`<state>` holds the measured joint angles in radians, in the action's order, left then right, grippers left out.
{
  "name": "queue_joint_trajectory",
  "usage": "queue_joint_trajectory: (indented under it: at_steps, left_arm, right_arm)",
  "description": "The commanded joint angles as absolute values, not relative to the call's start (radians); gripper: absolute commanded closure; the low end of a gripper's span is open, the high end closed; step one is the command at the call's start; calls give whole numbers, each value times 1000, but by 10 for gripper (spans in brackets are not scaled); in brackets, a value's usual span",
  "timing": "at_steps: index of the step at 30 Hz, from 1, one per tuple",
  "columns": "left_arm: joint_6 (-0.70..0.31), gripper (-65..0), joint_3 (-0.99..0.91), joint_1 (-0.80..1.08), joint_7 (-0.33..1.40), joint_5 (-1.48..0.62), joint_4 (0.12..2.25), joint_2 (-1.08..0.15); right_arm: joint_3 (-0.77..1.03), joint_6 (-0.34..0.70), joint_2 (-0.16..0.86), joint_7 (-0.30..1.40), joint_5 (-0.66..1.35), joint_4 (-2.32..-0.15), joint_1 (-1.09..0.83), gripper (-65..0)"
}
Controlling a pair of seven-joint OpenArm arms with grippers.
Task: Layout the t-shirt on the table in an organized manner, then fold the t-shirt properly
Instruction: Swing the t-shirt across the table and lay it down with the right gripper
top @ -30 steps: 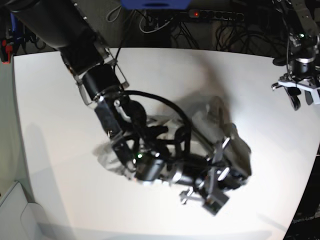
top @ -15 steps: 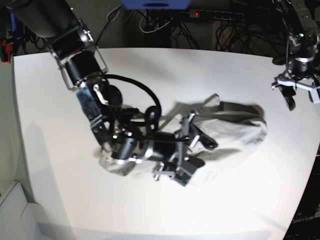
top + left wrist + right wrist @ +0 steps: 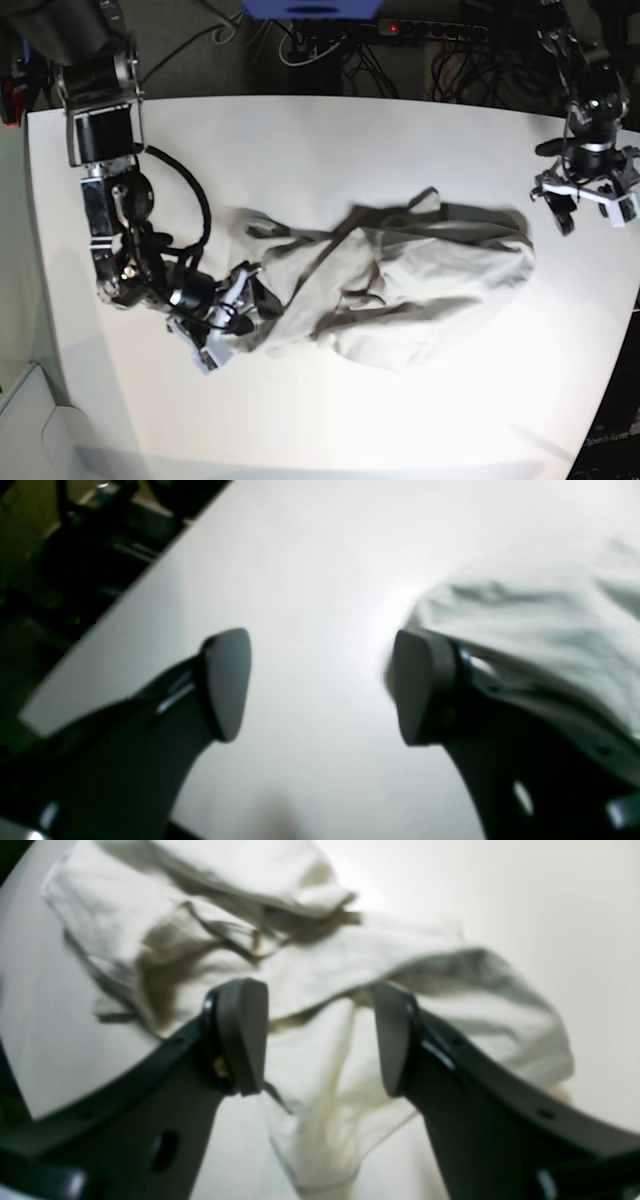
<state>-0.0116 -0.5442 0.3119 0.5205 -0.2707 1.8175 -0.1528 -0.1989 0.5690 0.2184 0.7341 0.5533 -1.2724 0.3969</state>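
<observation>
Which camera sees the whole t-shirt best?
The base view: the whole crumpled t-shirt lies spread on the white table. The right wrist view shows only blurry folds close up, and the left wrist view catches just one edge beside the tool.

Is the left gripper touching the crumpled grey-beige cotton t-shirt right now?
Apart. The base view shows the left gripper open over bare white table, with a clear strip of tabletop between it and the t-shirt.

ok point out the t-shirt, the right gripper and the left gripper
t-shirt (image 3: pixel 420 275), base view, crumpled middle.
right gripper (image 3: pixel 320 1037), right wrist view, between open fingertips.
left gripper (image 3: pixel 320 685), left wrist view, between open fingertips.
</observation>
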Motion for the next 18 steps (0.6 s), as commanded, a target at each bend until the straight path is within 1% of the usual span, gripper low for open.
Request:
queue_joint_trajectory:
  at_steps: [1,6,11,18]
  left_arm:
    - [1,-433,-550,312,498,-265,1836,-165]
    - [1,-433,-555,318,498,-265,1842,-148]
    - [1,-433,-559,332,498,-265,1842,-150]
    - [1,-433,-559,346,498,-265,1873,-148]
  right_arm:
    - [-196,588,219,679,581,-1254,438,-348]
    - [-199,588,211,579,579,-1067,498,-348]
    - [-199,588,162,532,501,-912,556,-348]
    - [-199,588,87,481,392,-901,556,-348]
